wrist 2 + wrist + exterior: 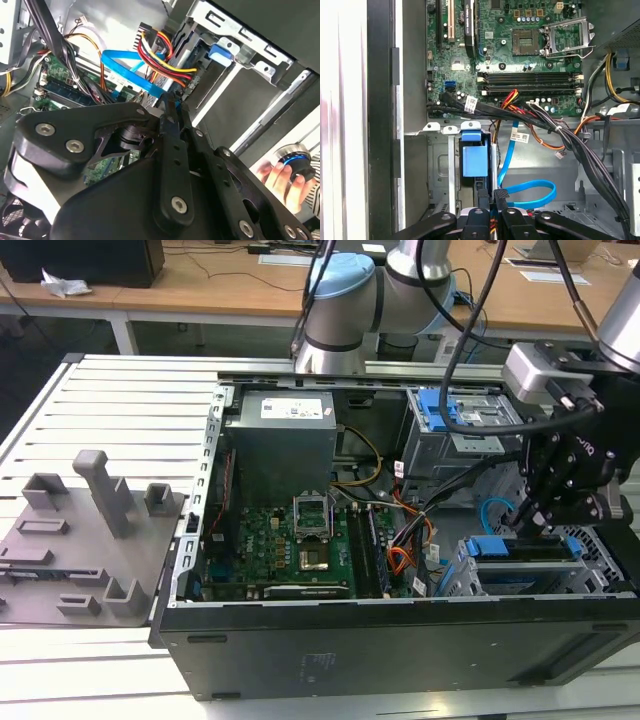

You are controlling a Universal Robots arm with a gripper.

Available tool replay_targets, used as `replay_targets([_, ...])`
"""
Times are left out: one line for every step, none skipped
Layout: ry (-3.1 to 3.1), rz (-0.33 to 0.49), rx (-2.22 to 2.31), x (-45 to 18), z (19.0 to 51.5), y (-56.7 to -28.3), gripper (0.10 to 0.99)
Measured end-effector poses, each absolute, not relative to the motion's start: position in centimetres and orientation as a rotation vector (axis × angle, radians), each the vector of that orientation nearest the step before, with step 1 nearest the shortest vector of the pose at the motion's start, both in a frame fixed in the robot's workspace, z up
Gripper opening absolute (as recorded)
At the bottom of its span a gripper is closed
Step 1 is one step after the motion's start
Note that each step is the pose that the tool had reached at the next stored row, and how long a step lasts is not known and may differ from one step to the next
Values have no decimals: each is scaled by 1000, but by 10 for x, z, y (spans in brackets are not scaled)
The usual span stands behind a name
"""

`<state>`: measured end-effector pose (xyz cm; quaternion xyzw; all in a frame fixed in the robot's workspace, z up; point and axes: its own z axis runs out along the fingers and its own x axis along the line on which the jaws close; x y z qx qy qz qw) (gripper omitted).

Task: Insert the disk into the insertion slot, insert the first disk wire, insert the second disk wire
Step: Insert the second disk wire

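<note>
One thin blue cable, the second disk wire (530,197), loops along the floor of the computer case (400,650) and ends in a small dark plug. The gripper (492,195) has its two fingers pinched together on that plug, right over the back end of the disk (497,546). The disk, with its bright blue frame, sits inside the insertion slot (455,580), the low grey metal cage at the exterior view's right. In the second wrist view the blue wire (125,67) runs just beside a bunch of red, yellow and orange wires (160,55), and the gripper (172,105) points at where they meet.

The open case also holds a green board (270,545), a grey power box (280,455) and a taller cage with a blue latch (440,405). The power box has a white label (292,408), and some wires have small white tags (471,104); the writing is too small to read. A person's hand (280,180) rests near a round knob with a blue light (295,165)
</note>
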<state>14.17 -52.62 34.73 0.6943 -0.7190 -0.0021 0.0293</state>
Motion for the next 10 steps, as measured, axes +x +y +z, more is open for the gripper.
replay_targets([-2216,-8,2144,142,347,-527,157])
replay_targets([-2214,-8,2146,142,347,-528,157])
replay_targets([-2212,-8,2148,142,347,-530,157])
replay_targets([-2211,-8,2149,142,346,-531,157])
replay_targets([-2211,-8,2150,142,346,-532,157])
replay_targets([-2212,-11,2151,142,345,-532,157])
replay_targets([-2213,-13,2152,142,345,-532,157])
replay_targets([-2214,-16,2153,142,345,-532,157])
replay_targets([-2215,-18,2154,142,345,-532,157])
replay_targets([-2216,-19,2155,141,344,-532,157])
